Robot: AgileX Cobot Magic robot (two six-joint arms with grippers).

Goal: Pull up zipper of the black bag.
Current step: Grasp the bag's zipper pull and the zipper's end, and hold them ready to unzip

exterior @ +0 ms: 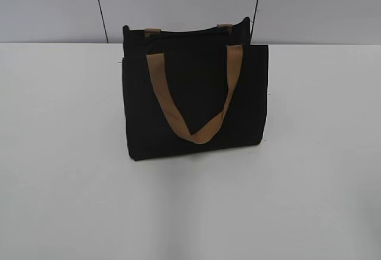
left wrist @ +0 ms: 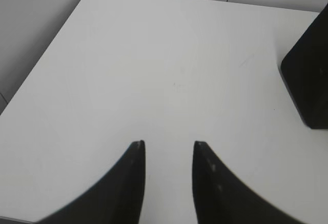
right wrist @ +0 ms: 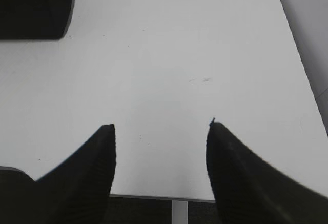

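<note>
2 grippers hang over bare table at the near edge, neither touching anything. The left gripper (left wrist: 168,144) has its fingers parted by a narrow gap; the right gripper (right wrist: 161,126) has its fingers spread wide. Both hold nothing. Farther back, the white table (exterior: 71,153) carries the black bag (exterior: 196,96), upright near the middle, with a tan strap (exterior: 196,102) drooping down its front. Its top edge, where the zipper should run, is too dark to read. No step has begun, I judge: next, 1 arm needs to steady the bag while the other finds the zipper pull.
</note>
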